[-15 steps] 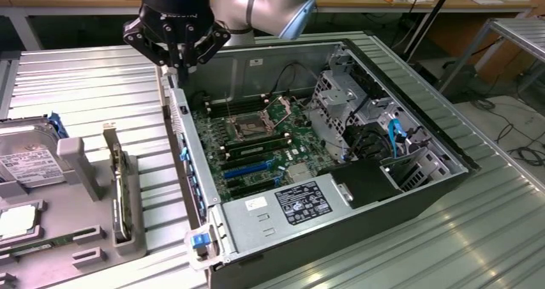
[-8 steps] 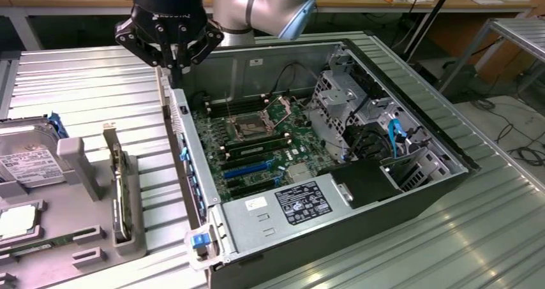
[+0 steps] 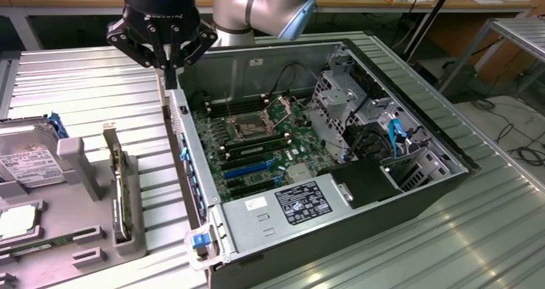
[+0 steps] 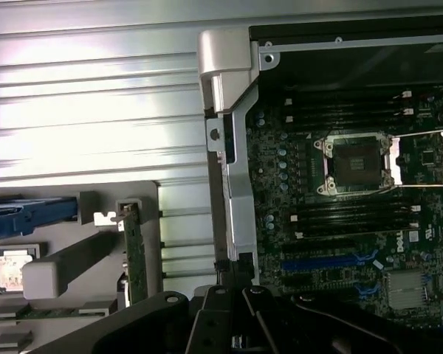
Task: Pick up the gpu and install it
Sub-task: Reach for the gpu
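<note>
Standing on its long edge in a slot of the grey holder tray (image 3: 85, 238), at the exterior view's lower left, the gpu (image 3: 120, 187) shows as a thin green board with a silver end bracket, well apart from the fingers. Beside it on the same tray lies a silver labelled hard drive (image 3: 30, 161). To the exterior view's right, the open computer case (image 3: 425, 193) lies on its side on the ribbed metal surface (image 3: 94, 78). Its power supply (image 3: 294, 203) sits at the near end, with blue expansion slots (image 3: 247, 168), a memory stick (image 3: 251, 150) and the open processor socket (image 3: 255, 126) farther in. Beyond these, the fingers (image 3: 170, 62) hang pressed together and hold nothing. They are above the far end of the case wall that faces the tray, carried by the grey arm (image 3: 264, 8).
</note>
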